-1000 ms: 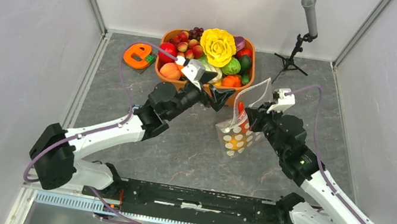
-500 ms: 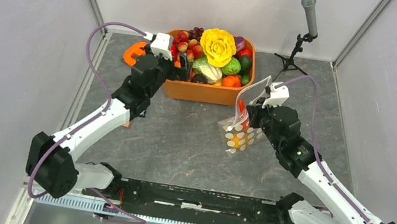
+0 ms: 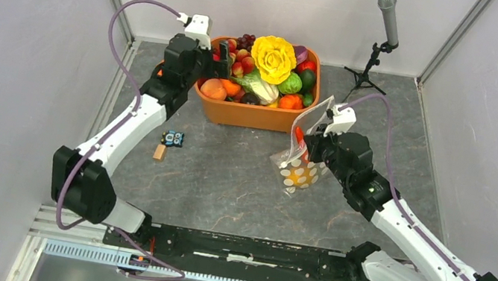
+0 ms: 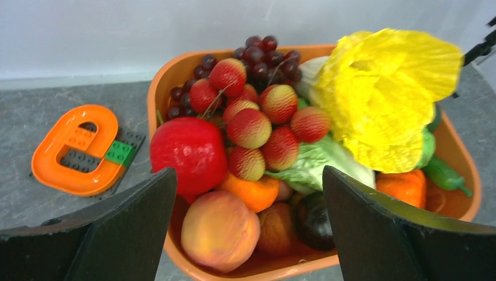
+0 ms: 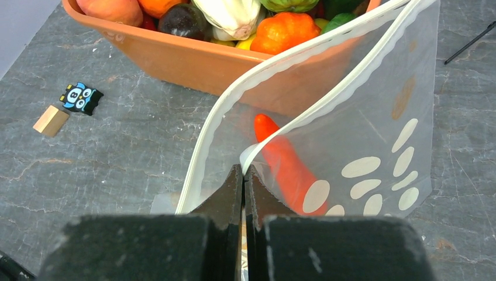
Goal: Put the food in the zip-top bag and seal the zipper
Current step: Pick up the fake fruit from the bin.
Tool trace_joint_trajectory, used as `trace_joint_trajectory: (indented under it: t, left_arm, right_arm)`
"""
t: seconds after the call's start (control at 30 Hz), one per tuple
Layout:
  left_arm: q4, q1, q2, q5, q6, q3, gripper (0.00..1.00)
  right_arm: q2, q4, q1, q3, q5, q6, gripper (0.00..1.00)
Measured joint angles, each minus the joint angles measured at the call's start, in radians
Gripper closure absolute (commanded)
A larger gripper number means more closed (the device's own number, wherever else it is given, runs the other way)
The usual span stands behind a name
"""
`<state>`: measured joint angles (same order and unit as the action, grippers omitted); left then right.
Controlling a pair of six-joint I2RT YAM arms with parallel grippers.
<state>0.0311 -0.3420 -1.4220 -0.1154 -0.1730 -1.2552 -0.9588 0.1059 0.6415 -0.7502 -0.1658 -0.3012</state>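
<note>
Two jaws of the left gripper (image 4: 248, 175) stand wide apart with nothing between them, hanging over the left end of the tub (image 4: 164, 82). Right below them are a red apple (image 4: 188, 153) and a peach (image 4: 220, 230). A second ago this gripper sat at the tub's front edge, close to the bag. It has since swung away to the left and back, over the heap of food. I read that as a return trip for the next piece, with the apple or peach the likely pick.

The right gripper (image 5: 243, 172) is pinched tight on one lip of the bag (image 5: 374, 134), just under the zipper (image 5: 292, 58), as it was a second ago. It holds the bag up off the table, just in front of the tub. The mouth gapes, the two zipper strips bowed well apart. One long orange piece (image 5: 286, 164) lies inside, leaning against the wall. The bag has barely shifted, so the opening is ready for another drop.

Most of the food is in the tub, so sealing is a long way off.
</note>
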Motion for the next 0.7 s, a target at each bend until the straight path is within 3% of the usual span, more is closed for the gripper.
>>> trace_joint_trajectory:
  t: [0.3, 0.7]
  left_arm:
    - [0.061, 0.097, -0.098, 0.019, -0.001, -0.014, 0.09]
    - [0.086, 0.102, -0.230, 0.004, 0.016, -0.083, 0.20]
  right_arm:
    - [0.002, 0.000, 0.000, 0.018, 0.004, 0.000, 1.00]
    - [0.003, 0.000, 0.000, 0.029, 0.007, -0.008, 1.00]
